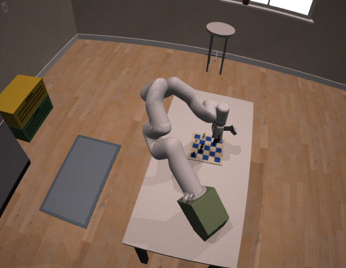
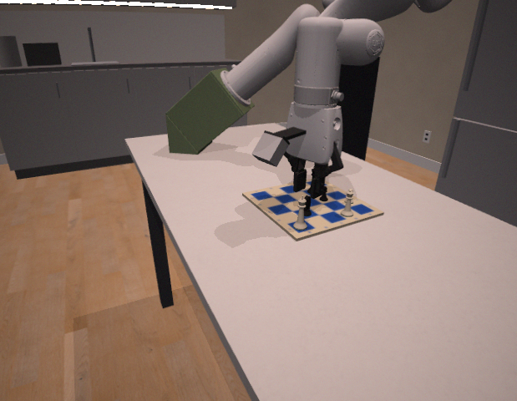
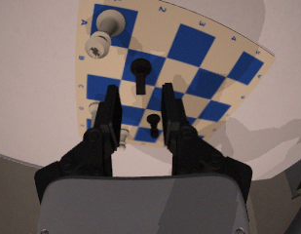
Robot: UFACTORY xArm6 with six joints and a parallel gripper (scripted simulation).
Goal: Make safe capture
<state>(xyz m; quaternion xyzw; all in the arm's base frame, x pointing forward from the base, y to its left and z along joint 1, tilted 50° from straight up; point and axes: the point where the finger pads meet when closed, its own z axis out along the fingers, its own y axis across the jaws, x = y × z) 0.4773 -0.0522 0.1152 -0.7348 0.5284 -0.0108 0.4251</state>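
Two gripper fingers are parted partway, nothing between them, so the gripper (image 1: 216,139) (image 2: 306,192) (image 3: 140,97) isn't holding any piece. It's hanging low over the board (image 1: 205,162) (image 2: 270,202) (image 3: 98,68), which sits on the bench (image 1: 178,228) (image 2: 336,302) (image 3: 33,88). The black piece on B2 (image 1: 214,143) (image 2: 307,207) (image 3: 140,67) is upright near the fingertips, and the white piece on A1 (image 1: 220,138) (image 2: 301,217) (image 3: 111,22) stands in the corner. Can't really tell what type that black one is, tbh.
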